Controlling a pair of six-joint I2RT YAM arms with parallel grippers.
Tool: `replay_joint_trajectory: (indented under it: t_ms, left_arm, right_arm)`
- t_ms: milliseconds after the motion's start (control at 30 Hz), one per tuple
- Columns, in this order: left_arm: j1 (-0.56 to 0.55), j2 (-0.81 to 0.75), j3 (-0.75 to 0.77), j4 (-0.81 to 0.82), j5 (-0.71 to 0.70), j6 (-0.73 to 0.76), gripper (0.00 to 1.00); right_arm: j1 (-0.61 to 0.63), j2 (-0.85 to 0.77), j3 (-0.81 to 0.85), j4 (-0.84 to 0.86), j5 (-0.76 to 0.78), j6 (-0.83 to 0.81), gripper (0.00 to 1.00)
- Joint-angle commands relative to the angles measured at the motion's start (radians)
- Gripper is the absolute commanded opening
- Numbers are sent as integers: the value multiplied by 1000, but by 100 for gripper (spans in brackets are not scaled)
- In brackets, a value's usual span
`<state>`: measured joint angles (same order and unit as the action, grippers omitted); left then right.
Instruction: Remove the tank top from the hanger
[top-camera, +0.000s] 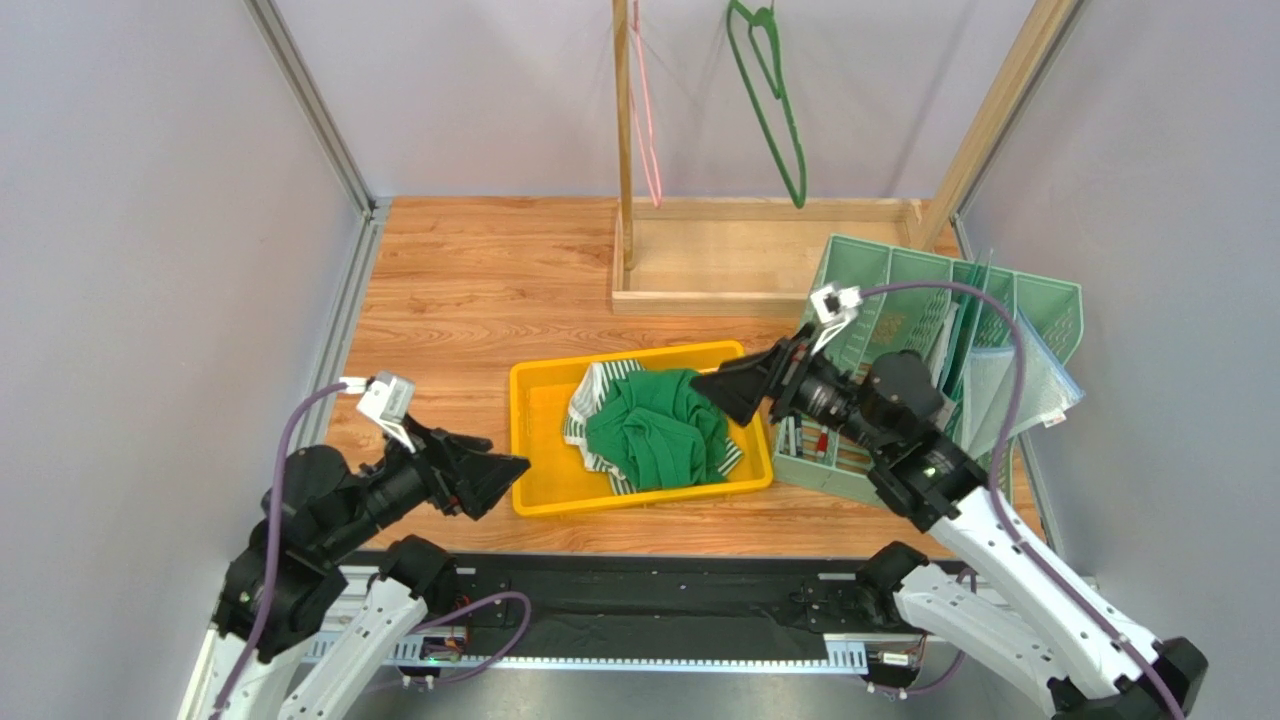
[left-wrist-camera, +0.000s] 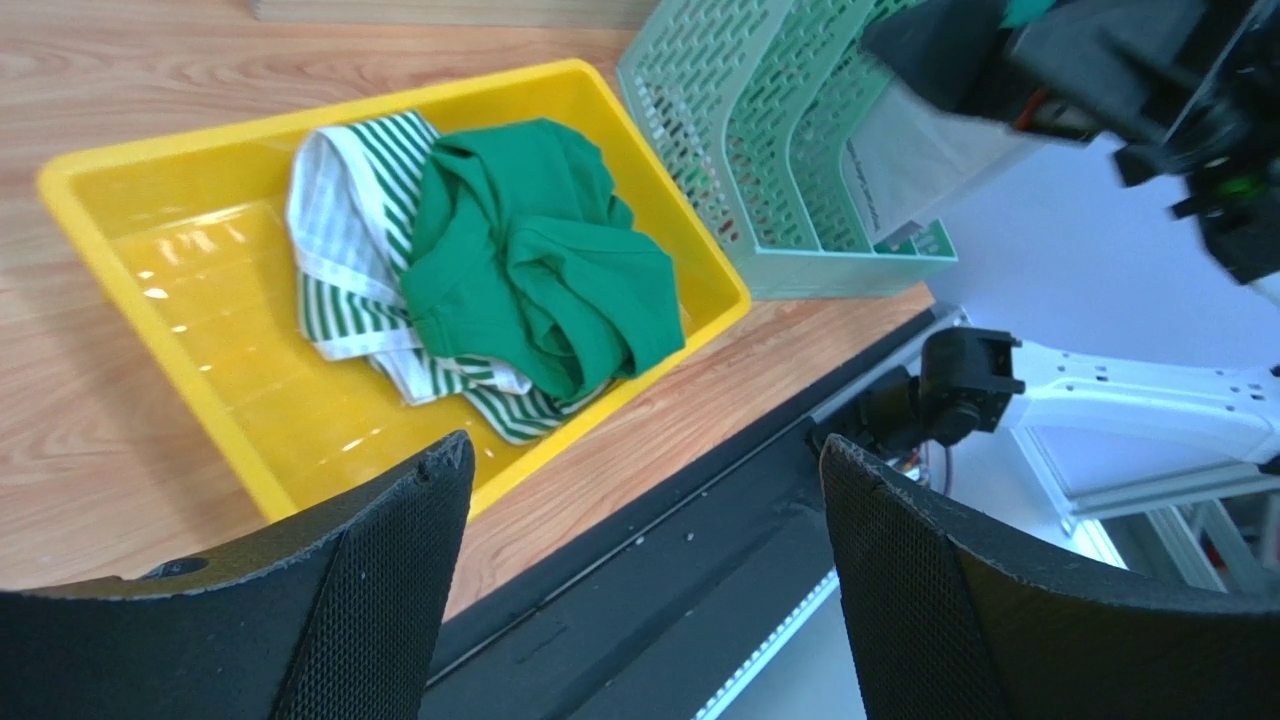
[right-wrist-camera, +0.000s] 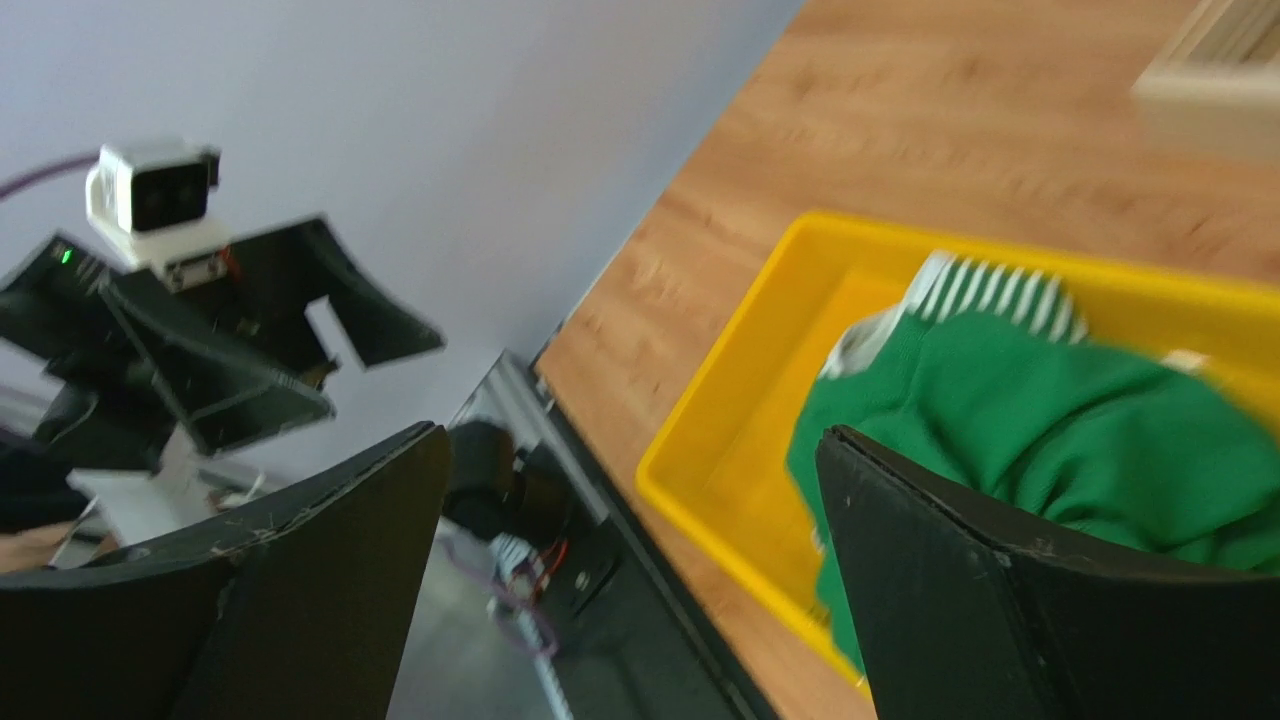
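Note:
The green tank top (top-camera: 657, 431) lies crumpled in the yellow tray (top-camera: 544, 435), on top of a green-and-white striped garment (top-camera: 592, 396). It shows again in the left wrist view (left-wrist-camera: 526, 263) and the right wrist view (right-wrist-camera: 1052, 428). A bare green hanger (top-camera: 775, 98) hangs from the wooden rack at the back. My right gripper (top-camera: 718, 393) (right-wrist-camera: 631, 435) hovers open over the tray's right side, nothing between its fingers. At the tray's near left corner my left gripper (top-camera: 499, 462) (left-wrist-camera: 643, 447) is open and holds nothing.
A pink hanger (top-camera: 646, 113) hangs beside the rack's post, whose wooden base (top-camera: 751, 282) sits behind the tray. A pale green slotted basket (top-camera: 939, 338) with plastic sleeves and pens stands right of the tray. A black rail (top-camera: 646, 608) runs along the near edge.

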<state>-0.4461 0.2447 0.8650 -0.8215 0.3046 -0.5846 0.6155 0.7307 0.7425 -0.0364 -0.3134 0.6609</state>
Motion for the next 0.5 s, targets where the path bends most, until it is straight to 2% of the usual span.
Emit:
replay_joint_trajectory:
  t_ms: [0, 100, 133, 233, 267, 367, 400, 467]
  left_arm:
    - [0, -1, -125, 237, 123, -90, 89]
    - [1, -62, -236, 324, 162, -144, 89]
    - [0, -85, -295, 361, 165, -173, 89]
    - [0, -197, -412, 406, 156, -237, 89]
    - [0, -270, -441, 415, 156, -254, 89]
    - [1, -367, -552, 461, 165, -320, 89]
    - [0, -349, -564, 470, 175, -322, 89]
    - [0, -355, -627, 536, 192, -340, 88]
  right_arm:
    - [38, -8, -139, 234, -244, 177, 100]
    - [52, -103, -332, 362, -172, 169, 100]
    - [52, -147, -453, 406, -155, 178, 100]
    - [53, -331, -587, 449, -63, 198, 100]
    - [55, -443, -664, 446, -41, 206, 100]
    - [53, -638, -791, 322, 72, 218, 100]
    - [53, -781, -813, 212, 126, 221, 100]
    - [59, -759, -825, 156, 161, 185, 100]
